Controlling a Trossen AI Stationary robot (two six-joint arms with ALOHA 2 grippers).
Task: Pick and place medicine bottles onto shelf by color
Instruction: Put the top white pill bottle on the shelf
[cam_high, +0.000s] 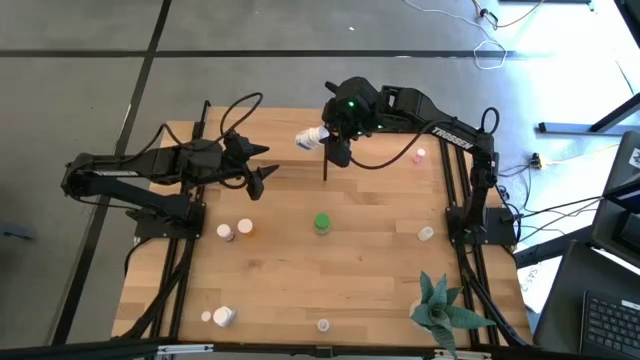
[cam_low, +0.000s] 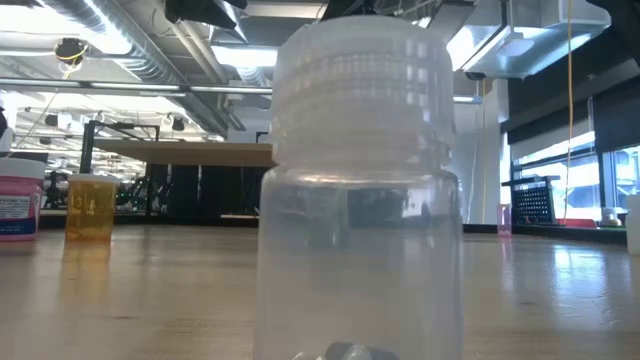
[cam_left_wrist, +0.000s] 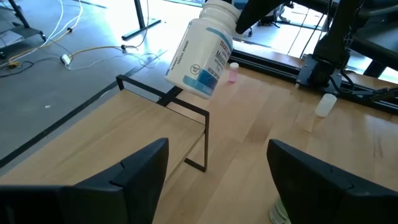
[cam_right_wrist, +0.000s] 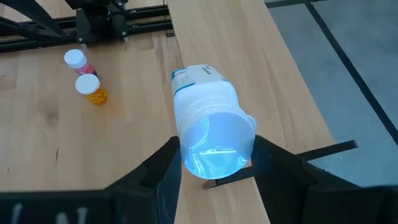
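A large white medicine bottle (cam_high: 313, 137) with a blue-printed label hangs tilted above the far middle of the table, and my right gripper (cam_high: 335, 140) is shut on it. It hangs over the light wood shelf (cam_right_wrist: 249, 56), beside one thin black post (cam_high: 325, 165). My left gripper (cam_high: 262, 165) hovers open and empty above the table's left middle, pointing at the bottle. A green bottle (cam_high: 322, 223) stands at the table's centre. A white-capped pink bottle (cam_high: 226, 232) and an orange bottle (cam_high: 245, 228) stand to its left. My right gripper pinches the white bottle's cap end (cam_right_wrist: 214, 149) between its two fingers (cam_right_wrist: 163, 169), one on each side. The fingers slant down from the table's right. The bottle is lifted clear and tilted, with its base (cam_left_wrist: 189, 84) lower and toward the table's left.
A pink bottle (cam_high: 420, 155) and a clear bottle (cam_high: 426, 234) stand at the right. A white bottle (cam_high: 222, 316) and a clear bottle (cam_high: 323, 325) stand near the front edge; the clear one (cam_low: 360, 200) fills the low view. A green spiky plant (cam_high: 440, 305) stands front right.
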